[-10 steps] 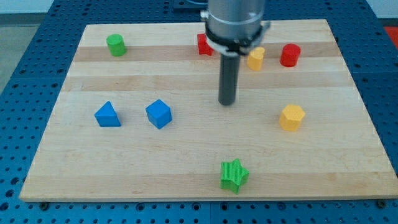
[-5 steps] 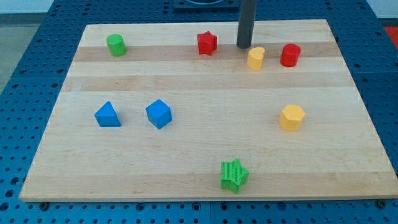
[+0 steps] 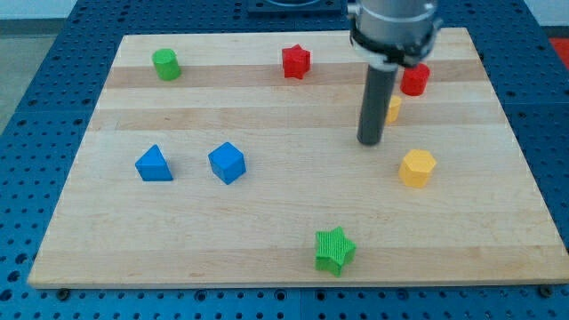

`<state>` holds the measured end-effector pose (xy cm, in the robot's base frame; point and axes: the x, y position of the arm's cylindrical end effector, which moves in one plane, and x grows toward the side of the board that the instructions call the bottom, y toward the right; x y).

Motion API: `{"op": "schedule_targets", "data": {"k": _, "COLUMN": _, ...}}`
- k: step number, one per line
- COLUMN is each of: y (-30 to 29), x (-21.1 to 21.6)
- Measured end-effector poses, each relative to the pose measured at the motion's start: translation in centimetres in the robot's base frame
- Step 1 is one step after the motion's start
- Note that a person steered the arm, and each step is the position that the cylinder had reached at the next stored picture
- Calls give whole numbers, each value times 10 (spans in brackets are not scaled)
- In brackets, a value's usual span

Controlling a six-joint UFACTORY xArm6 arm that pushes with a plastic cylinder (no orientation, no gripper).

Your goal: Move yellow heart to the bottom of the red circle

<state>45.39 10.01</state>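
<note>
The yellow heart (image 3: pixel 393 108) lies right of my rod, mostly hidden behind it, just below and left of the red circle (image 3: pixel 414 80) near the view's top right. My tip (image 3: pixel 370 141) rests on the board a little below and left of the heart, close to it; I cannot tell whether they touch.
A yellow hexagon (image 3: pixel 417 168) lies below the heart. A red star (image 3: pixel 296 61) and a green cylinder (image 3: pixel 165 64) sit along the view's top. A blue triangle (image 3: pixel 154 164) and a blue cube (image 3: pixel 227 163) are at the left. A green star (image 3: pixel 334 250) is near the bottom edge.
My tip went from mid-board up to the heart's upper left, then down to its lower left. The yellow heart has slid right and down, closer under the red circle.
</note>
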Motion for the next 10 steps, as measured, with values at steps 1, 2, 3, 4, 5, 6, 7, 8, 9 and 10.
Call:
{"op": "schedule_targets", "data": {"k": 1, "y": 2, "x": 47}}
{"op": "schedule_targets", "data": {"k": 2, "y": 2, "x": 48}}
{"op": "schedule_targets", "data": {"k": 3, "y": -10, "x": 46}}
{"op": "schedule_targets", "data": {"k": 4, "y": -41, "x": 8}}
{"op": "schedule_targets", "data": {"k": 5, "y": -63, "x": -62}}
{"op": "schedule_targets", "data": {"k": 6, "y": -65, "x": -88}}
{"op": "schedule_targets", "data": {"k": 7, "y": -65, "x": -88}}
{"op": "schedule_targets", "data": {"k": 8, "y": -65, "x": -88}}
{"op": "schedule_targets", "data": {"k": 9, "y": -35, "x": -89}}
{"op": "schedule_targets", "data": {"k": 10, "y": 0, "x": -91}}
